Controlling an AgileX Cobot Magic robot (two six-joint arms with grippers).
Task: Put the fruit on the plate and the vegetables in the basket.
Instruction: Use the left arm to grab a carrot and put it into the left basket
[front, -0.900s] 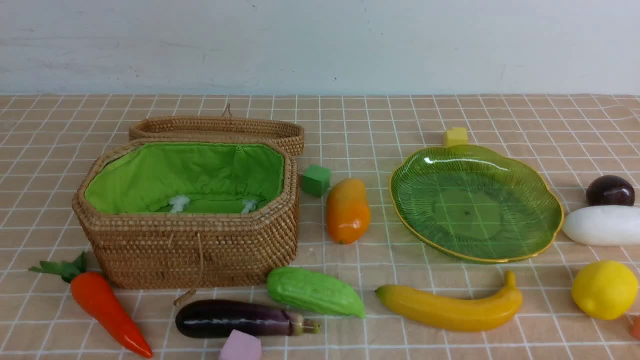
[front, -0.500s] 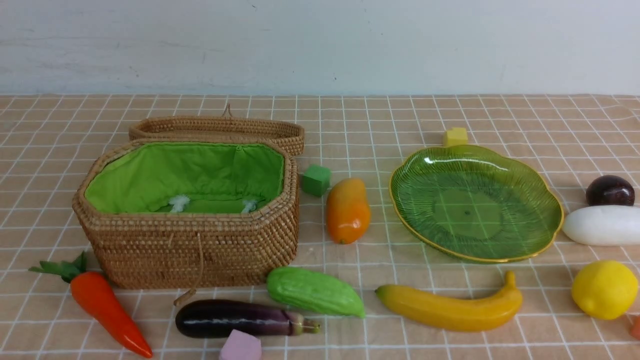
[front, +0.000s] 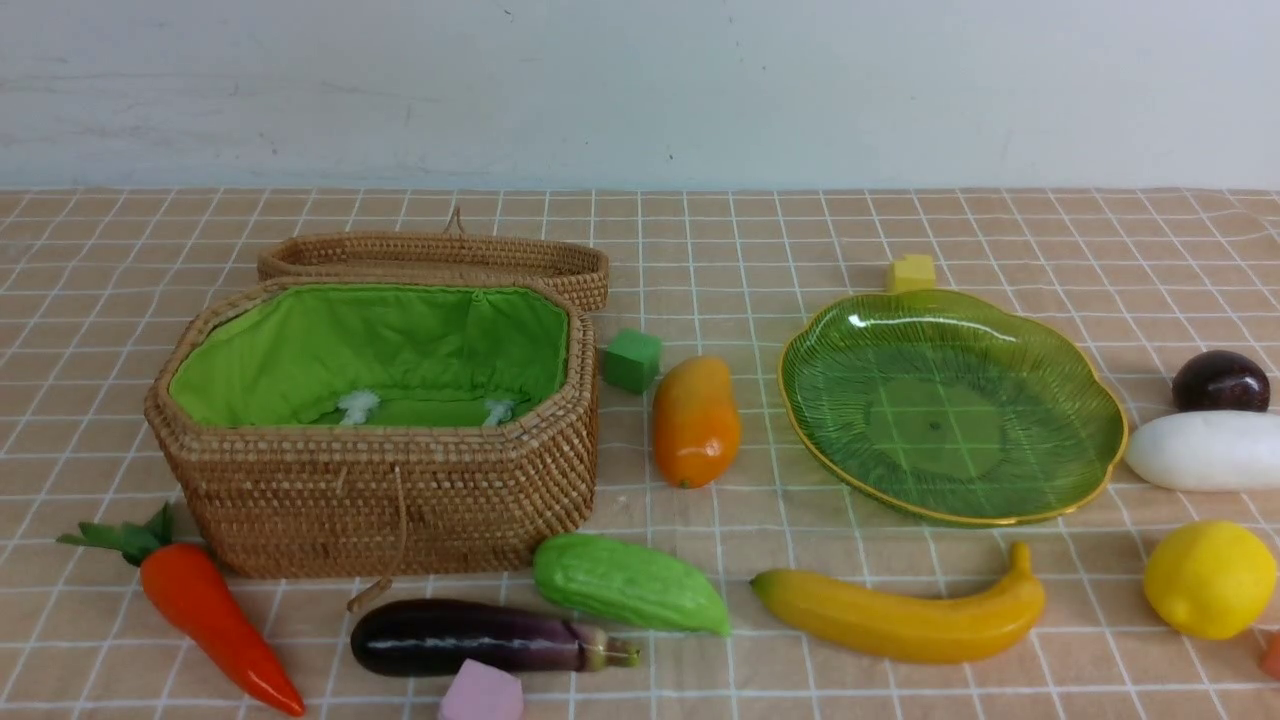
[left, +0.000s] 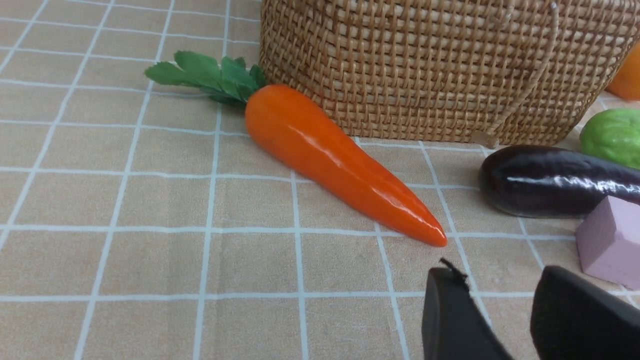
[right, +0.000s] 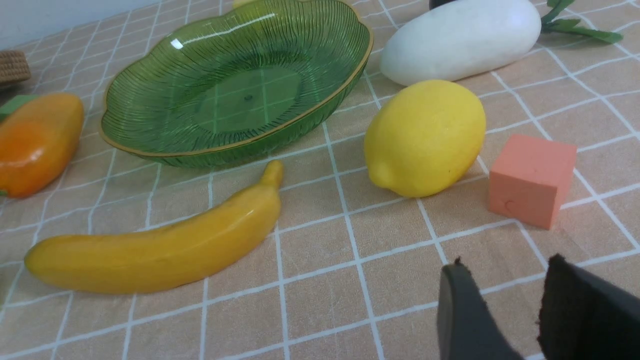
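Octagonal green-lined wicker basket (front: 380, 500) stands left; ribbed, scalloped green glass plate (front: 950, 420) right. Glossy plastic carrot (left: 330, 155) lies beside the basket, curved banana (right: 160, 250) before the plate, on checked tablecloth (front: 900, 230). Left gripper (left: 500, 280) and right gripper (right: 507, 270): jaws slightly parted, holding nothing.

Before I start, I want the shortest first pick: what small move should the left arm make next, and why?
Probably ease the left gripper forward onto the carrot: its jaws stand open and empty just short of the tip, with the open basket right behind.
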